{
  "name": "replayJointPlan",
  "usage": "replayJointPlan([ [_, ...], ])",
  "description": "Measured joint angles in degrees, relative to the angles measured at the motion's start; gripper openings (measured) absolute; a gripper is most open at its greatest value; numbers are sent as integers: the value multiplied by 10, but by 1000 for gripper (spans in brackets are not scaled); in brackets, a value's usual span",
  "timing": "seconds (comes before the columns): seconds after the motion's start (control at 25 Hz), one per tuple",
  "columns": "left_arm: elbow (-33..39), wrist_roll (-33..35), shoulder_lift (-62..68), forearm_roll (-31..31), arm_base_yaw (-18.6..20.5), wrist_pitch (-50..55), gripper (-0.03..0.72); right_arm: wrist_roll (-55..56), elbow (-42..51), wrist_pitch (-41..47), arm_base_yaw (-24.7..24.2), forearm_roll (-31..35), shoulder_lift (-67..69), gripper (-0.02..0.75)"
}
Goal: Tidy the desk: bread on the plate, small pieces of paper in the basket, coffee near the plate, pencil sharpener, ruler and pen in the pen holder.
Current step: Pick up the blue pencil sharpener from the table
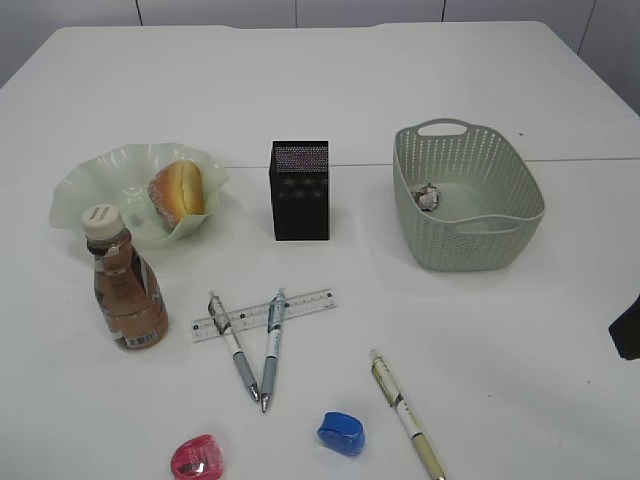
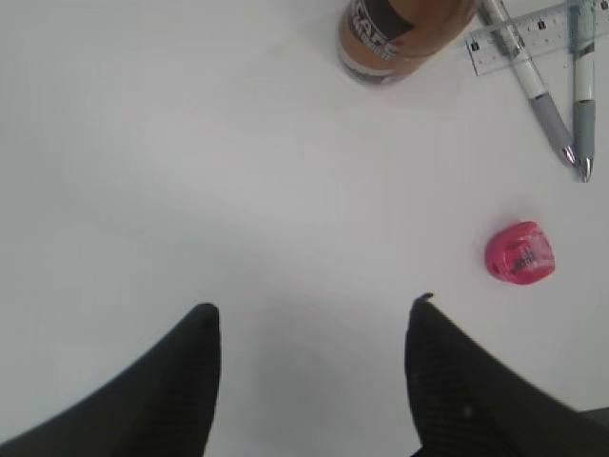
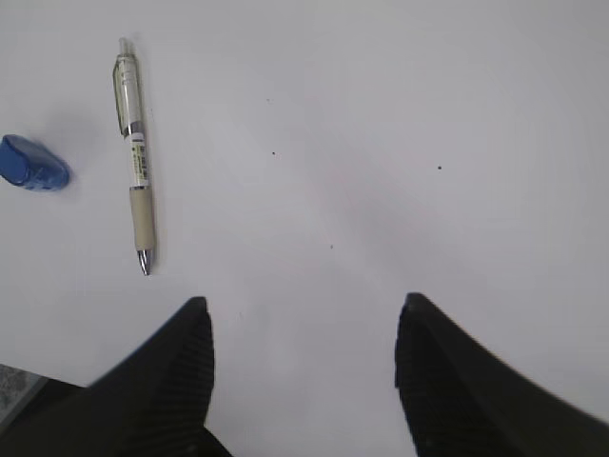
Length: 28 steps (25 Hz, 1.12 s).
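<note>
Left claw (image 2: 314,328) and right claw (image 3: 303,324) both hang with jaws spread apart, holding nothing

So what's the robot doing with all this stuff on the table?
It's tidying a desk, and it's partway through. The bread is on the plate, the coffee bottle stands beside it, and a paper scrap is in the basket. The ruler, three pens and the pink sharpener and blue sharpener lie on the table, not yet in the black pen holder. The left gripper and right gripper are open, holding nothing.
</note>
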Motion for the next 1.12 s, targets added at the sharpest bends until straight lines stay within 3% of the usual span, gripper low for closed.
replayJointPlan([
  [0.56,-15,14,-3,-6,0,53,449,19,-85,30,17,24,63,443],
  [0.68,-15,15,-3,-10,0,54,449,67,-101,20,70,0,74,443],
  [0.92,-15,16,-3,-11,0,54,445,235,-107,13,227,-110,139,443],
  [1.12,-15,16,-3,-11,0,52,444,287,-142,10,314,-123,231,443],
])
